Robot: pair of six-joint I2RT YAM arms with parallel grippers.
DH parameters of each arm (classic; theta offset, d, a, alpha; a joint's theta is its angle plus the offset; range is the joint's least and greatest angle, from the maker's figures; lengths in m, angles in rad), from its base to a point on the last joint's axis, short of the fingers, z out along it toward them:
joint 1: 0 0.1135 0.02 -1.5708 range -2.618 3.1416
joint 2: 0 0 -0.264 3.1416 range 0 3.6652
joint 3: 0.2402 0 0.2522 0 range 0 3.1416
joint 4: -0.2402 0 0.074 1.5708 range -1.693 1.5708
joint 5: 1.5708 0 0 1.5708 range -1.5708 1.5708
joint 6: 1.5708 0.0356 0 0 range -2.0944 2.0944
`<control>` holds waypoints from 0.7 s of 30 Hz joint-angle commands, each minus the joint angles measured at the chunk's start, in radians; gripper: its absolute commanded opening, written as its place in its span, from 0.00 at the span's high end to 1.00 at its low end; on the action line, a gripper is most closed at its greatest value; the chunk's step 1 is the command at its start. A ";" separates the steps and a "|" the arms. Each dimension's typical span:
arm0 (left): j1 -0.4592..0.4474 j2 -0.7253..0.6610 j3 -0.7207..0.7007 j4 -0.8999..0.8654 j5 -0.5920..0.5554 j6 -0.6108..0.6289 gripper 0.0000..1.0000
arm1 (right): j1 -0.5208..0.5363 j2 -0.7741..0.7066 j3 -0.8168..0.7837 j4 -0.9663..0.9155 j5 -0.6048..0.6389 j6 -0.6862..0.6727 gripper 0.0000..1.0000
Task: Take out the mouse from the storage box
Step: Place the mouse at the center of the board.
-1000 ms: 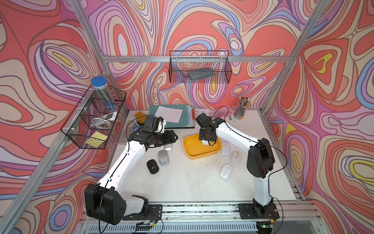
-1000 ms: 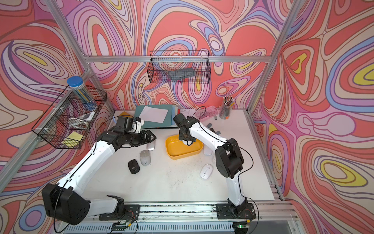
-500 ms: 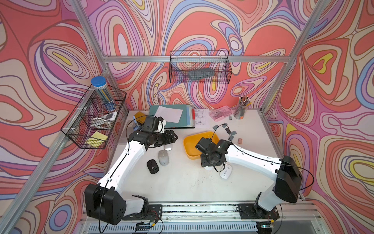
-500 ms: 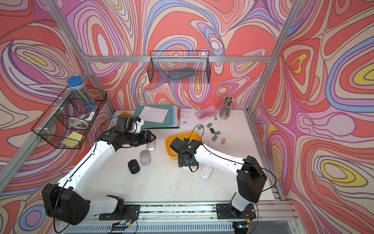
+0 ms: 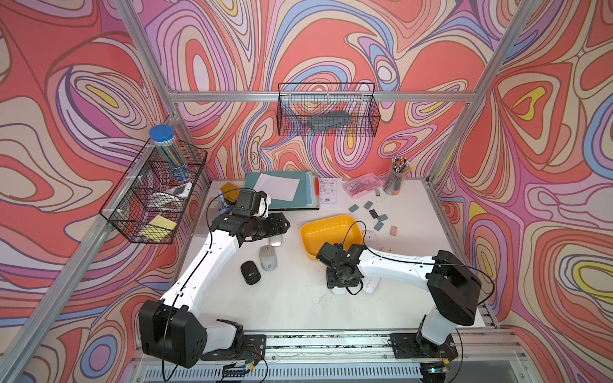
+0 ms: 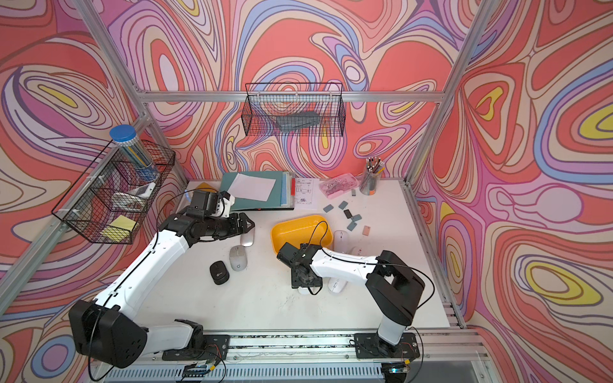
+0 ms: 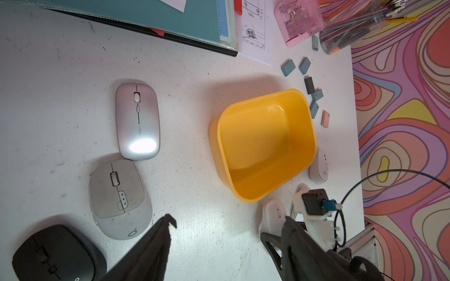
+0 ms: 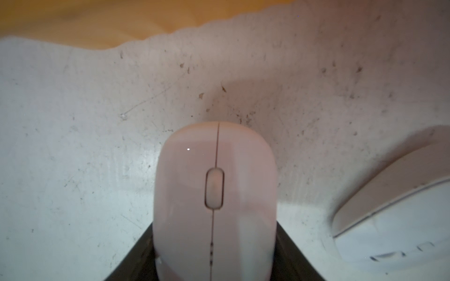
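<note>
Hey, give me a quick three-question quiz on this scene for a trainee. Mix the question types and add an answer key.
1. True or false: the storage box has a mouse inside.
2. Which hand grips the pale mouse? A: left. B: right. C: neither.
3. Count the mice grouped with the black mouse, itself included.

Key:
1. False. The box is empty.
2. B. The right hand grips it, and the left hand is open and empty.
3. Three: the black mouse, the grey mouse and the silver mouse.
</note>
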 commanded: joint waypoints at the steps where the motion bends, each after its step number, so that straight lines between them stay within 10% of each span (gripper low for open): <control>1: -0.001 0.006 0.002 -0.017 -0.008 0.021 0.24 | 0.002 0.029 0.020 0.024 -0.017 -0.009 0.60; 6: -0.001 0.008 -0.001 -0.015 -0.005 0.019 0.24 | 0.002 0.123 0.057 -0.003 -0.018 -0.024 0.52; 14: -0.001 0.005 0.001 -0.017 -0.002 0.019 0.21 | 0.002 0.116 0.094 -0.066 -0.007 -0.022 0.06; 21: -0.001 -0.005 0.001 -0.009 0.024 0.034 0.20 | 0.002 -0.025 0.142 -0.142 0.025 -0.011 0.02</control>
